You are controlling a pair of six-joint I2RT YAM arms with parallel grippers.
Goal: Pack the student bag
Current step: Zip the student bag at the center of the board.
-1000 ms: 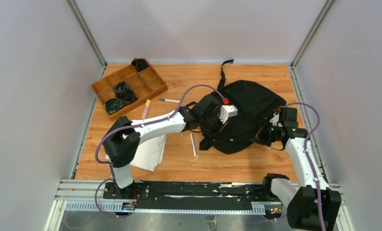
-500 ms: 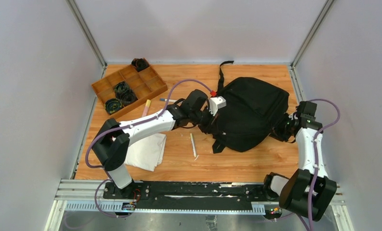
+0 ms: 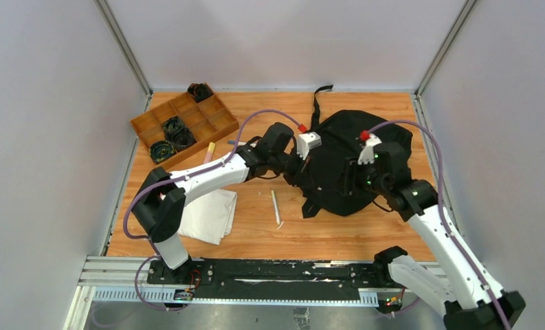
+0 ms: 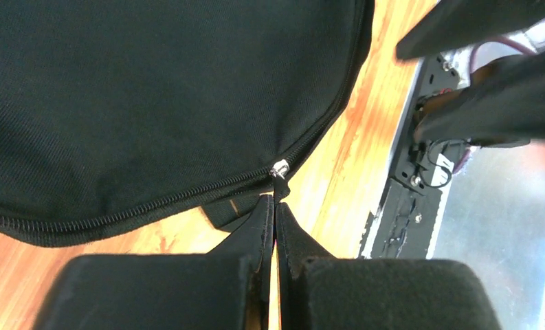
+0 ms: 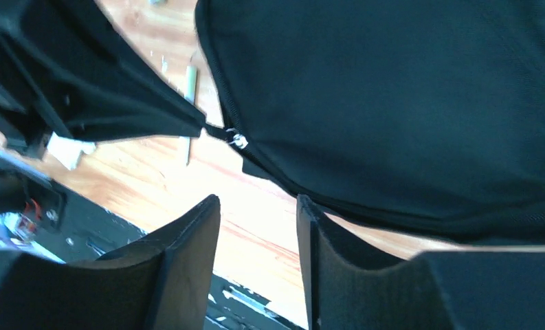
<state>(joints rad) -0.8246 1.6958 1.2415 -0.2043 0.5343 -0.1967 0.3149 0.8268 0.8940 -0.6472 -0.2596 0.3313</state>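
The student bag [image 3: 335,141], a large black backpack, lies on the right half of the table. My left gripper [image 3: 299,177] is at the bag's left edge. In the left wrist view it [image 4: 275,204] is shut on the black pull tab just below the silver zipper slider [image 4: 279,168]. My right gripper [image 3: 352,180] hovers over the bag's near side. In the right wrist view it [image 5: 258,203] is open with only bare wood between its fingers. It faces the same slider [image 5: 239,140], a short way off. The bag's zipper [image 4: 152,203] is closed along the stretch I can see.
A brown wooden compartment tray [image 3: 185,128] with black coiled items sits at the back left. A folded white cloth [image 3: 211,214] lies near the left arm. A pen [image 3: 275,207] lies in front of the bag, and two more markers [image 3: 208,155] lie by the tray. A bag strap [image 3: 318,103] trails towards the back wall.
My right arm rose and shifted a little over the bag, and its jaws opened. The left gripper stayed shut and drew back left a little.
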